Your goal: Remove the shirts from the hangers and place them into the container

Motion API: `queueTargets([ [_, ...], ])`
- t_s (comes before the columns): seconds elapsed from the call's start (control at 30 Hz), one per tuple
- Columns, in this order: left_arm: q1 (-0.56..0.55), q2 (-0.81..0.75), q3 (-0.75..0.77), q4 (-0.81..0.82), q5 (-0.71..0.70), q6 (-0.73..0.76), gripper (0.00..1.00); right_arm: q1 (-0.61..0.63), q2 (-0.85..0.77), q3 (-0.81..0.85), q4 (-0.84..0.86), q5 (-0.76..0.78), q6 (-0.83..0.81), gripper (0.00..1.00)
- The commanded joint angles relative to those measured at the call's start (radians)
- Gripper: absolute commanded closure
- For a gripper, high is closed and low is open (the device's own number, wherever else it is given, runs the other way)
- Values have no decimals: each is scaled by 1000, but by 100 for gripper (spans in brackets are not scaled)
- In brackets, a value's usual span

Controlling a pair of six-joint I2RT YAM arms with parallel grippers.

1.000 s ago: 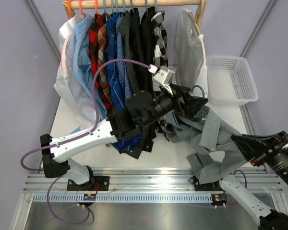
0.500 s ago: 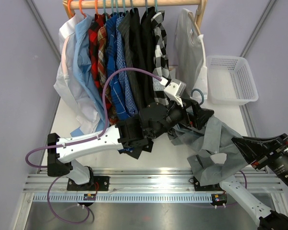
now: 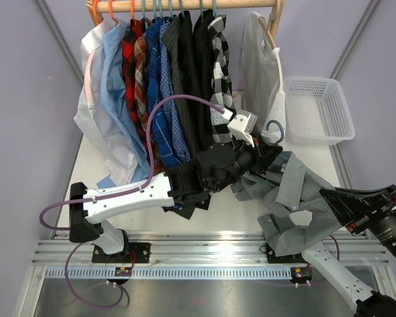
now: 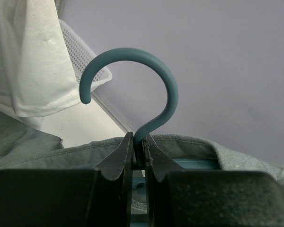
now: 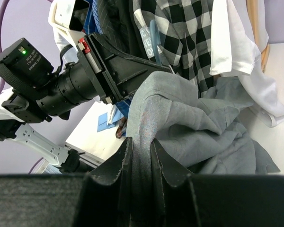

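A plain grey shirt [image 3: 297, 191] hangs slack between the two arms, still on its teal hanger [image 3: 275, 127]. My left gripper [image 4: 138, 137] is shut on the hanger's neck just below the curved hook [image 4: 128, 53]; in the top view that gripper [image 3: 272, 150] sits at the shirt's collar. Folds of the grey shirt [image 5: 189, 118] are pinched in my right gripper [image 5: 141, 142], which is shut and holds them low on the right [image 3: 323, 195]. The white lattice container [image 3: 317, 80] stands at the back right, apart from both grippers.
A row of shirts [image 3: 171, 79] hangs on hangers from a wooden rail [image 3: 185, 5] at the back, with a white shirt [image 3: 257, 66] nearest the container. The left arm's purple cable [image 3: 178, 99] loops in front of them. Purple walls close both sides.
My left arm has reached right to the hanger's hook and its jaws have gone from open to shut on the neck. The right gripper has kept its hold on the grey shirt.
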Motion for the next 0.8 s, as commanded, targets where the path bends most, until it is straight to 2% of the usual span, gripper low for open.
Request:
queueTargets([
  [0.0, -11, 5, 28, 30, -6, -2, 92, -5, -5, -4, 138, -32, -5, 100],
  [0.03, -11, 3, 28, 32, -7, -1, 98, -5, -8, -9, 141, -38, -3, 100],
  [0.07, -11, -1, 26, 36, -12, 2, 100, -5, -8, -15, 143, -41, -2, 100],
  [0.23, -11, -33, 55, 23, -55, 73, 100, -5, 4, -15, 123, -81, -3, 100],
  [0.27, -11, -38, 93, -20, -94, 94, 100, -5, 18, -7, 114, -87, -8, 90],
  [0.3, -11, -46, 119, -37, -122, 117, 100, -5, 23, -6, 106, -103, -11, 69],
  [0.33, -11, -50, 146, -102, -153, 169, 100, -5, 29, -9, 97, -104, -17, 34],
  [0.37, -11, -53, 166, -121, -217, 195, 100, -5, 26, -12, 97, -104, -18, 20],
  [0.43, -11, -67, 206, -141, -275, 273, 100, -5, 15, -28, 106, -109, -28, 9],
  [0.5, -11, -78, 227, -148, -331, 329, 100, -5, 11, -42, 121, -115, -29, 8],
  [0.63, -11, -75, 274, -146, -351, 378, 100, -6, 11, -93, 143, -149, -25, 8],
  [0.77, -11, -18, 374, -154, -381, 439, 100, -5, 17, -156, 171, -204, -5, 12],
])
